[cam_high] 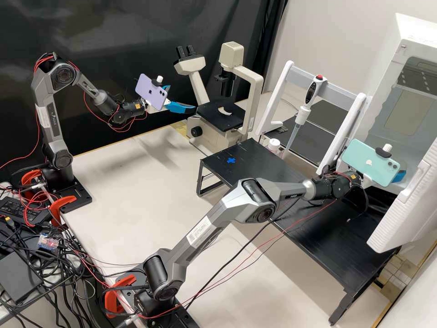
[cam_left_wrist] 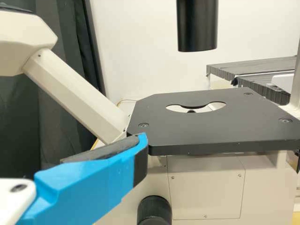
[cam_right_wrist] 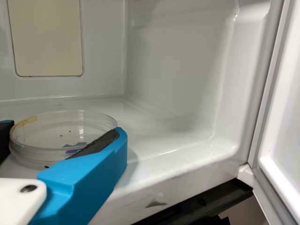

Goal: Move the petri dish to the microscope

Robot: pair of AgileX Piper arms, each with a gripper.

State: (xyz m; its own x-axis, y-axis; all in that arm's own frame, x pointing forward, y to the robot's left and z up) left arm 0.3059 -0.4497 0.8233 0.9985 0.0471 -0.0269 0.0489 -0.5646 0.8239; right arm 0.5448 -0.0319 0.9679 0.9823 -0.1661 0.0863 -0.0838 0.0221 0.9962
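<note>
Petri dish point(cam_right_wrist: 42, 124) inside white cabinet point(cam_right_wrist: 178, 70), at right tool point(cam_right_wrist: 62, 130) | right grip: cannot tell | left tool point(cam_high: 182, 98) open near microscope point(cam_high: 211, 130) (holding nothing) | risk: off-centre squeeze could tip slick dish; low exit could clip front sill point(cam_right_wrist: 173, 173).

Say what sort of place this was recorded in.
Most likely a laboratory: there is a microscope, a pipette upright in a white rack, and a petri dish inside an open white cabinet.
</note>
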